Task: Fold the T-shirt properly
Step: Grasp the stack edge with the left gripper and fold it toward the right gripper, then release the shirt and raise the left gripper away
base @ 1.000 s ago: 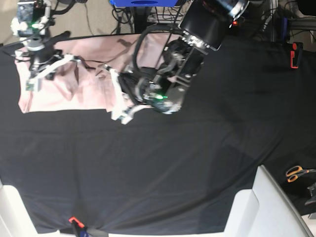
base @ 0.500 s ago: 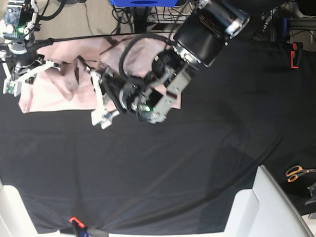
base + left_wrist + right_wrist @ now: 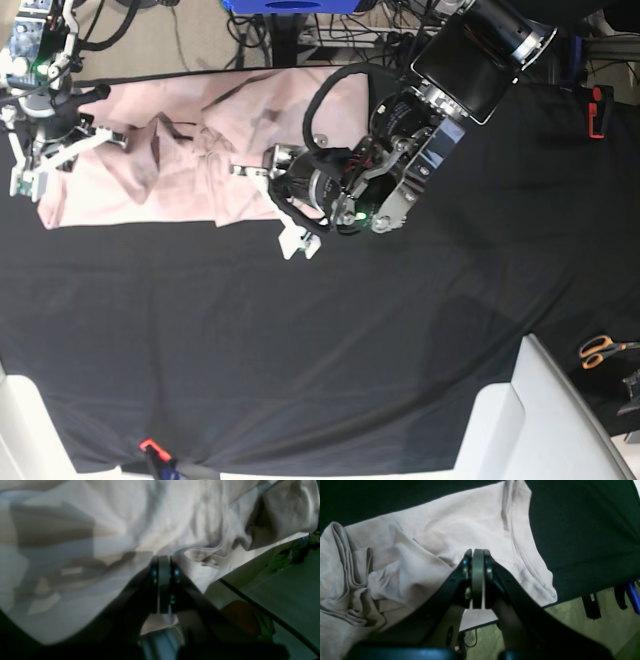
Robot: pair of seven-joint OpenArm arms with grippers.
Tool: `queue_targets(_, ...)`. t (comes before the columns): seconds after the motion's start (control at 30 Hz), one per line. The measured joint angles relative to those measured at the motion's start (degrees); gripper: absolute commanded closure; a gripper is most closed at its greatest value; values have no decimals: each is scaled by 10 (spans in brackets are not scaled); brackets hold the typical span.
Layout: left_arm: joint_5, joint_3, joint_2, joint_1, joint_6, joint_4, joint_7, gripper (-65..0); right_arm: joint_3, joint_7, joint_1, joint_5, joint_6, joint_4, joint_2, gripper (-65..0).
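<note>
The pale pink T-shirt (image 3: 180,130) lies rumpled at the far left of the black tablecloth (image 3: 300,350). My left gripper (image 3: 275,195) is over the right half of the shirt. In the left wrist view its tips (image 3: 163,558) are pressed together right at a fold of the T-shirt (image 3: 125,517). I cannot tell whether any cloth is pinched. My right gripper (image 3: 58,158) hangs over the shirt's left end. In the right wrist view it (image 3: 478,551) is shut above the flat T-shirt (image 3: 457,517), near a stitched hem.
Orange scissors (image 3: 598,350) lie at the right edge, and a red clamp (image 3: 597,110) sits at the far right. A white block (image 3: 540,420) fills the near right corner. A red clip (image 3: 150,447) holds the front edge. Cables and floor lie beyond the far edge.
My left arm swept left across the shirt, then came back right, and the shirt's near edge has stayed about where it was. The right arm shifted left towards the table's corner.
</note>
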Motion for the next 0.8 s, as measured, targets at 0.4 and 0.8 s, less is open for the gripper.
queue_targets(0.4,-2,49,21,-8,-1,-45,-2,0,0,-1,-2,0,0,0,0,-2)
queue_targets(0.8,-3,90,35,-20,-108,-47,0,0,0,0,-3,0,0,0,0,-2)
